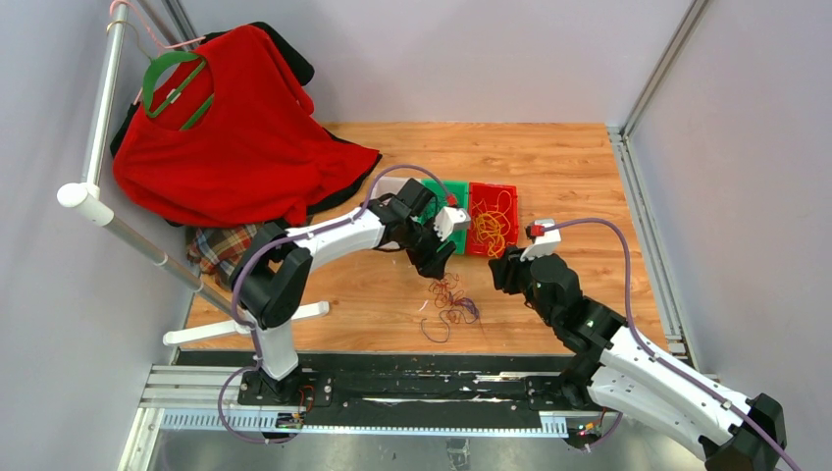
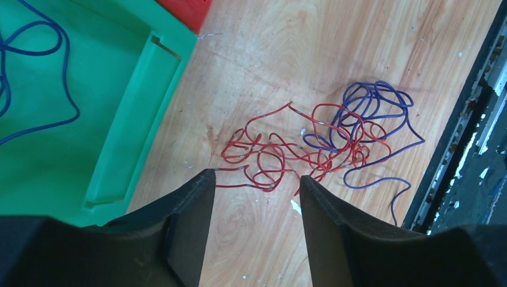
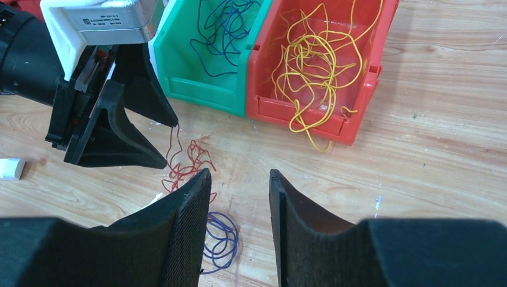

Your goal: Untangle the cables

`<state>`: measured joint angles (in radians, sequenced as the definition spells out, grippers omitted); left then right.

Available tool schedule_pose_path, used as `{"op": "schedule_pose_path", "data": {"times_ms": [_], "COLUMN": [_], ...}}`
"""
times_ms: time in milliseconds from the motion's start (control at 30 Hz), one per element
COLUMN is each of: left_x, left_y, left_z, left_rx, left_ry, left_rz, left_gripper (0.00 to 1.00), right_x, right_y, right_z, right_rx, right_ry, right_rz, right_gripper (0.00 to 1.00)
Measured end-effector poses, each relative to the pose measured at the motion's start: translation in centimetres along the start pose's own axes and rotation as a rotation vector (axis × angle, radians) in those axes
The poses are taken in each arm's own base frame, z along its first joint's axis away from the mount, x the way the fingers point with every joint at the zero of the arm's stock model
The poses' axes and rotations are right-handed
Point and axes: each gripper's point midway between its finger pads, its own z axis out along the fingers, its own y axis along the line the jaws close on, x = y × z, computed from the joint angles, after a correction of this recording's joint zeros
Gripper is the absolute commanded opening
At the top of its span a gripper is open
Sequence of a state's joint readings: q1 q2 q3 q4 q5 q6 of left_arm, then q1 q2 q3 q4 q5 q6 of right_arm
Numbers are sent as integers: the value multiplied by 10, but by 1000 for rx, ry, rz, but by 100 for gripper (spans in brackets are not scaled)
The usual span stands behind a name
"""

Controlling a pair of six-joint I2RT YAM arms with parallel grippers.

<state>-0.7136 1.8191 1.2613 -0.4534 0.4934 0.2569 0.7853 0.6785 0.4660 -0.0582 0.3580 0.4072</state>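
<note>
A tangle of thin red cables [image 2: 281,152] and purple cables [image 2: 370,113] lies on the wooden table [image 1: 549,167], in the top view [image 1: 449,299] between the two arms. My left gripper [image 2: 257,179] is open just above its red end; a red strand reaches one fingertip [image 2: 206,174]. It is near the green bin [image 1: 456,188]. My right gripper [image 3: 239,176] is open and empty beside the tangle [image 3: 191,161]. The green bin [image 3: 179,78] holds blue cables [image 3: 224,30]. The red bin [image 3: 365,89] holds yellow cables [image 3: 317,66]; one hangs over its front wall.
A red shirt [image 1: 226,128] hangs on a hanger from a white rack [image 1: 93,196] at the back left, above a plaid cloth [image 1: 221,245]. A black rail [image 1: 412,383] runs along the near edge. A small white object [image 3: 9,168] lies on the table.
</note>
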Motion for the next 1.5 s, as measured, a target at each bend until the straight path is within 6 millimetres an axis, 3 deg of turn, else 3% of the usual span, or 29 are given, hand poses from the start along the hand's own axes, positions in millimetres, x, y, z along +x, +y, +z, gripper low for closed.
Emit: {"op": "schedule_pose_path", "data": {"times_ms": [233,300,433,567,667,800,900,1000,1300,1400,1500], "left_x": [8,10,10,10,9,-4,-20,-23,35,38,27], "left_y": [-1,-1,-2,-6,-11,-23,-29,-29,-1,3,9], "left_z": [9,10,11,10,4,-18,-39,-47,-11,-2,4], "left_rx": [33,35,42,57,71,79,62,38,-35,-51,-54], "left_ry": [17,22,22,20,22,-17,-73,-108,-47,-65,-116], "left_rz": [-23,-26,-35,-43,-46,-27,-9,-50,-400,-452,-473], "left_gripper": [50,39,7,1,1,1,26,51,57,56,55], "right_x": [3,3,1,0,0,0,0,-1,-1,-1,-2], "right_y": [0,1,2,3,2,3,3,3,3,3,4], "right_z": [0,0,-1,-2,-2,-2,-2,-2,-3,-3,-2], "right_rx": [-3,-8,-15,-19,-20,-20,-21,-23,-26,-27,-29], "right_ry": [6,7,1,-2,-2,-2,-2,-5,-7,-7,-8], "right_rz": [-2,-2,1,3,0,0,0,1,1,1,2], "right_gripper": [36,35,33,29,28,28,28,28,27,26,26]}}
